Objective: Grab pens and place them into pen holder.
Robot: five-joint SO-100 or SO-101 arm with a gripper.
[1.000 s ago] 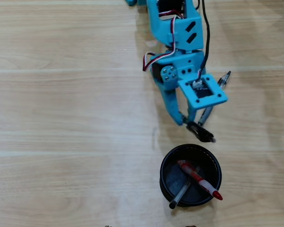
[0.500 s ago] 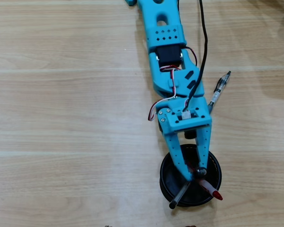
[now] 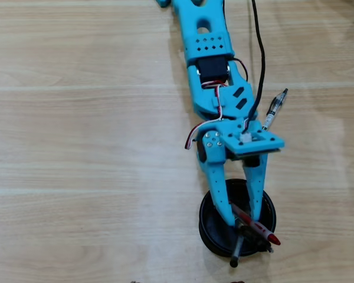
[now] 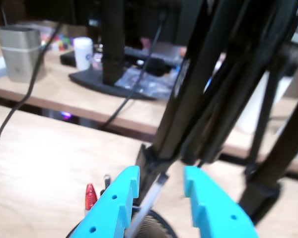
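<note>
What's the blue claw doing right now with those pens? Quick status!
Blue gripper over round black pen holder, jaws apart, black pen between them. Red and white pen already in. Clear pen left on table. Nothing blocking.

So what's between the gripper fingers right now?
A slim pen, angled between the open gripper fingers above the pen holder rim, seen in the wrist view.

Bright blue claw (image 3: 243, 223) and arm (red, white and black wires on it) over a black pen holder (image 3: 208, 215); red-tipped pen (image 3: 265, 234), grey-sleeved clear pen (image 3: 275, 107), pale wood-grain counter (image 3: 82, 141).
</note>
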